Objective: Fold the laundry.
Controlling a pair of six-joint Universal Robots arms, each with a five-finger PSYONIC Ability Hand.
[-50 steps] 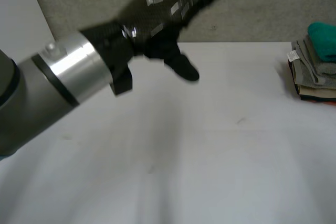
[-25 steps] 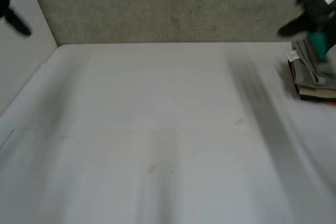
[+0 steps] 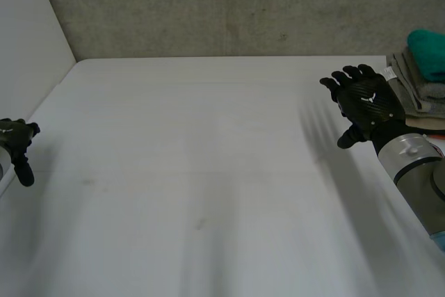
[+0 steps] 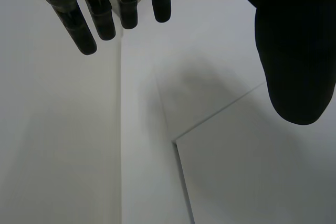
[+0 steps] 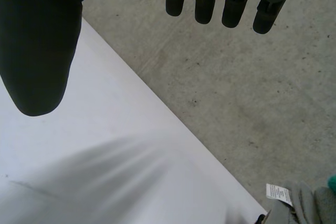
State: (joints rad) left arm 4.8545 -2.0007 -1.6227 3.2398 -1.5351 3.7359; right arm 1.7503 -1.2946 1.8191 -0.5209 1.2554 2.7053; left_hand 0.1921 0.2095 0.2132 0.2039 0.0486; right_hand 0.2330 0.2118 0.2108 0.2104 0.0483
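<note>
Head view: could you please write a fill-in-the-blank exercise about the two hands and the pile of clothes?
The right hand is ____ and holds nothing.
The pile of clothes lies nearest the ____ hand.
The cloth on top of the pile is ____.
Missing words: open; right; teal.
</note>
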